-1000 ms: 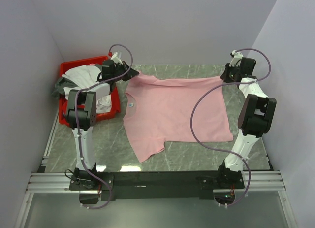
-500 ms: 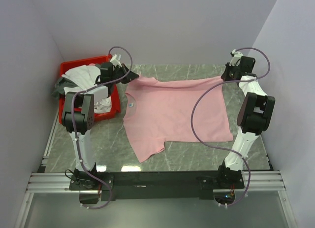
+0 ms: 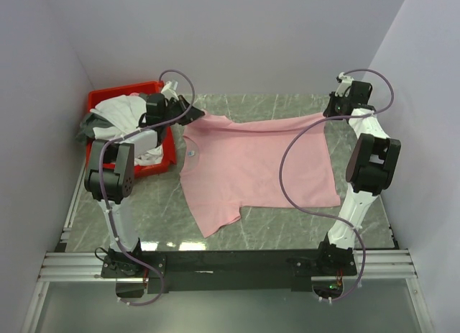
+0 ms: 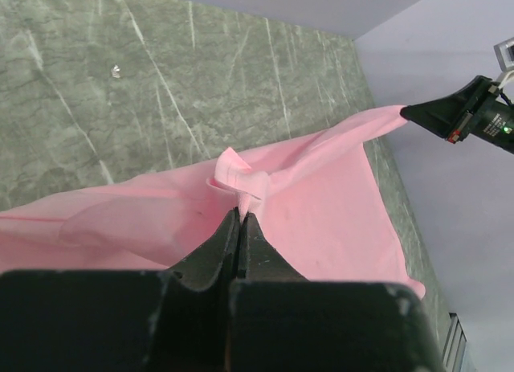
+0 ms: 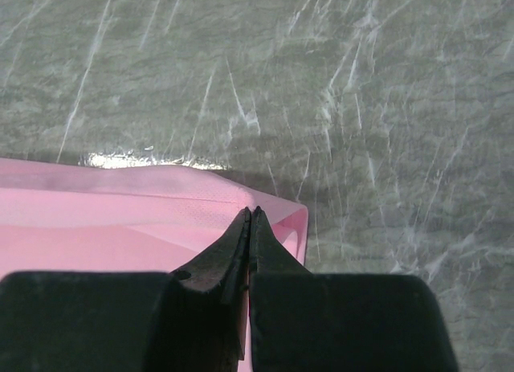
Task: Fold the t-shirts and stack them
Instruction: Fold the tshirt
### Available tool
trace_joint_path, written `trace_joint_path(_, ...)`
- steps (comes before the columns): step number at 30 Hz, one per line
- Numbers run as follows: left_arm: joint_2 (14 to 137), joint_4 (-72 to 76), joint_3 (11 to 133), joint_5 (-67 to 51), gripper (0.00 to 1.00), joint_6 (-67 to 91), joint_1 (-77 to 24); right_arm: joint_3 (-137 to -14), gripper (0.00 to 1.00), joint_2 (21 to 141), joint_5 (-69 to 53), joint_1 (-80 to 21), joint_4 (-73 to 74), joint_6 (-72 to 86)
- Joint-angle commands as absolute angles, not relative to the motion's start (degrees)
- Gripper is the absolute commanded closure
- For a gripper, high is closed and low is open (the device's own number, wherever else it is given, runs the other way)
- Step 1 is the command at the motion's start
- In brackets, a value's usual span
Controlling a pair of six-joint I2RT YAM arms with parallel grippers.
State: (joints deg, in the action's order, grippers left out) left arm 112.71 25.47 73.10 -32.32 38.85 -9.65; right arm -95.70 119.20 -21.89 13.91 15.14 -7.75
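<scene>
Upper left of the top view: red bin (image 3: pixel 126 88) heaped with white and grey t-shirts (image 3: pixel 118 111), not yet touched. Just right of it, left gripper (image 3: pixel 188 111) clamped on a bunched far corner of the pink t-shirt (image 3: pixel 251 160), elbow dropped lower left since a second ago. Centre: far edge stretched in a straighter line, near half flat on the table (image 3: pixel 287 225). Upper right: right gripper (image 3: pixel 332 111) pinching the other far corner. Probably ready for folding toward the near edge.

Robotics lab cell, pale walls (image 3: pixel 237 31) around a green marble-patterned tabletop (image 3: pixel 158 211), aluminium framing rail (image 3: pixel 72 267) at the near edge, cabled left arm (image 3: pixel 115 171) and right arm (image 3: pixel 372 164) bolted there.
</scene>
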Motion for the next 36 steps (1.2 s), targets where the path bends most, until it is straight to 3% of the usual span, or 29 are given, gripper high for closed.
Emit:
trace_joint_path(1,109.1,27.6,72.1,-31.9,0.99,39.3,-10.8,-98.7,1.00,120.1,-20.7,14.0,15.7,-8.2)
trace_joint_path(28,107.1,25.8,69.2,-30.9,0.99,38.4,-11.7,-99.2,0.97,120.9,-19.2,14.0,18.5,-10.1)
trace_joint_path(30,106.9,25.7,68.7,-31.1,0.99,38.2,-11.9,-98.5,0.87,120.6,-18.5,14.0,18.9,-10.9)
trace_joint_path(35,106.6,24.2,67.9,-32.8,0.99,37.0,-12.1,-94.7,0.50,117.3,-14.9,14.5,17.6,-12.0)
trace_joint_path(36,106.7,23.8,67.5,-33.0,0.99,36.8,-12.1,-93.4,0.47,116.7,-14.3,14.7,17.3,-12.1)
